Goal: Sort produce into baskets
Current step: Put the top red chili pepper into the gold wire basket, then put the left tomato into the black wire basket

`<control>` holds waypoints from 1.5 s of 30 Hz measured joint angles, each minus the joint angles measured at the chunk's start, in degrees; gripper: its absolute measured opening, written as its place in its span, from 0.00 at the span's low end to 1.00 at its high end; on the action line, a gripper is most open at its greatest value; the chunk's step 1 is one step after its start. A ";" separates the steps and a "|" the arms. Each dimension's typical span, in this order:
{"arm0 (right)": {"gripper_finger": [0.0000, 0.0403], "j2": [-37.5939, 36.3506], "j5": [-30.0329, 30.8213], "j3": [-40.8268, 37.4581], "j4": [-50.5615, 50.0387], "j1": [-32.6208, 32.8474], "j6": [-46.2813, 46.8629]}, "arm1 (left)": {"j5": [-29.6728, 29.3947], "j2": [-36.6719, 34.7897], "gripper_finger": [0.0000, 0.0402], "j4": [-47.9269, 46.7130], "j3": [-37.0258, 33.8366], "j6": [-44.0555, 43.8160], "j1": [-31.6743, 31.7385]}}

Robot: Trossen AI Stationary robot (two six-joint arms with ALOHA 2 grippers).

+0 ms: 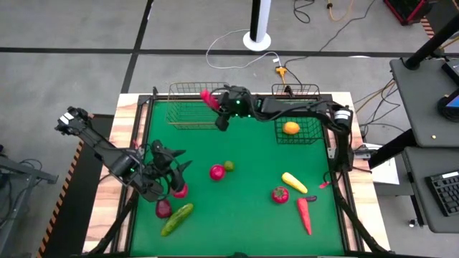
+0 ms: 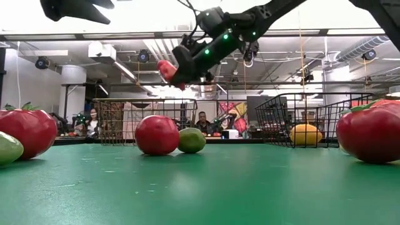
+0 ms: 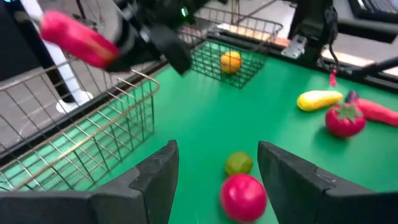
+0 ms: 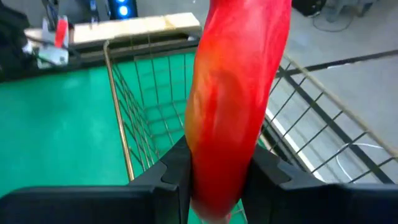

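My right gripper (image 1: 217, 106) is shut on a red chili (image 1: 209, 98) above the near right corner of the tan wire basket (image 1: 188, 115), which stands at the table's far edge. The black wire basket (image 1: 307, 129) to its right holds a yellow-orange lemon (image 1: 290, 128). My left gripper (image 1: 171, 168) is open and empty at the left, above a pink fruit (image 1: 181, 190). In the left wrist view a red round fruit (image 3: 242, 196) and a lime (image 3: 238, 163) lie on the mat ahead of the open left gripper (image 3: 217, 180). My right gripper pinches the red chili between its two fingers (image 4: 268, 169), at one end of the chili (image 4: 217, 180). The rest of the chili sticks out past the fingertips. The fingers come from the table's right, slanting down. The chili is lifted clear over the tan basket's rim (image 4: 118, 106).
On the green mat lie a red round fruit (image 1: 217, 172) with the lime (image 1: 229, 165), a yellow piece (image 1: 294, 182), a red tomato-like fruit (image 1: 280, 194), a second red chili (image 1: 305, 215), a cucumber (image 1: 176, 219) and a dark-red fruit (image 1: 163, 208). People show beyond the table in the low view.
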 joint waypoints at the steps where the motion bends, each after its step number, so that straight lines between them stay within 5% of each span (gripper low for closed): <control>1: 0.24 0.21 0.00 -0.02 -0.30 0.00 -0.02 | -0.72 -0.11 0.50 -0.02 0.00 0.07 0.00; 14: 0.32 0.23 -0.02 -0.02 -2.05 0.02 2.87 | -2.71 3.26 0.50 0.26 -0.13 -1.44 0.07; 27: 0.55 -3.54 0.15 -0.04 -5.79 1.02 3.35 | 8.35 3.90 0.50 0.32 -0.11 -3.56 0.00; 45: 0.67 -25.69 5.29 -0.34 -39.53 18.17 10.00 | 20.03 4.03 0.50 1.04 -0.11 -8.70 -0.15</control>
